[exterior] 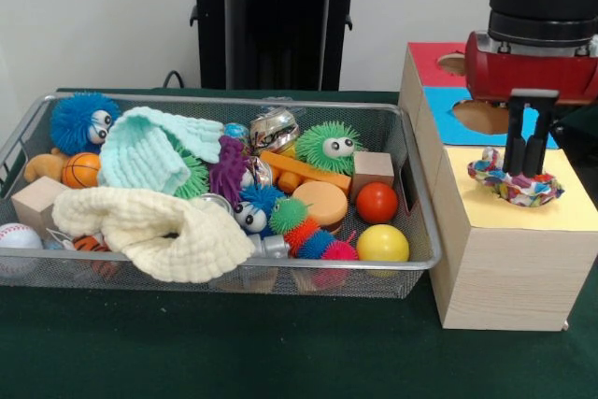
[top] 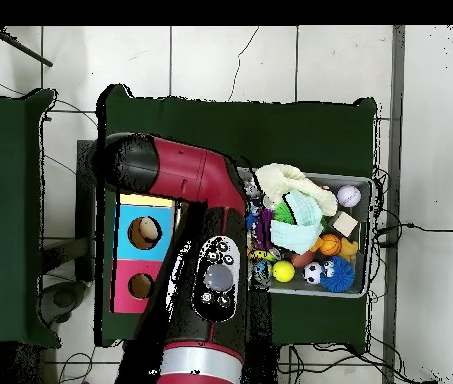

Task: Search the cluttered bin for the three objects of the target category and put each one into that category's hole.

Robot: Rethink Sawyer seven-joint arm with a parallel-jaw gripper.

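Count: one bin (exterior: 416,195), one box (exterior: 509,259), two cloths, four balls visible at the bin's front and sides. Green cover (exterior: 280,352) over the table; tiled floor (top: 230,60) around it. My gripper (exterior: 525,170) stands on the box's yellow panel, fingers closed inside a multicoloured scrunchie (exterior: 517,186). Holes show in the blue and red panels at 12 o'clock from it. The bin holds spiky toys, blocks, balls.

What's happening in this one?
The robot's gripper is down over the yellow top of the wooden box, its fingers standing in a colourful scrunchie that rests there. The blue and red sections behind have holes. The wire bin beside it is full of balls, cloths, blocks and fuzzy toys.
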